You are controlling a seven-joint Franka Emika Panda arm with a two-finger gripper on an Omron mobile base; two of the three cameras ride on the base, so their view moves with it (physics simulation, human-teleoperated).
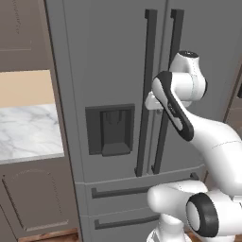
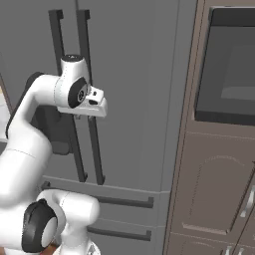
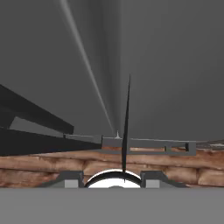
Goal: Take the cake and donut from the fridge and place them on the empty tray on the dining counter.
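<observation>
Marble-topped white-grey counter (image 1: 28,130) sits at 9 o'clock in the left base view, beside the tall grey French-door fridge (image 1: 108,61) with closed doors. Its two long dark vertical handles (image 1: 147,94) run down the middle. At 3 o'clock from them, the white arm's gripper (image 1: 152,100) is pressed at the right handle; its jaws are not gripping it. Brown cabinets (image 2: 214,189) stand at the far right.

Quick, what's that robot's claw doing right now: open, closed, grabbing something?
Gripper: at the fridge door handles; it is open.
</observation>
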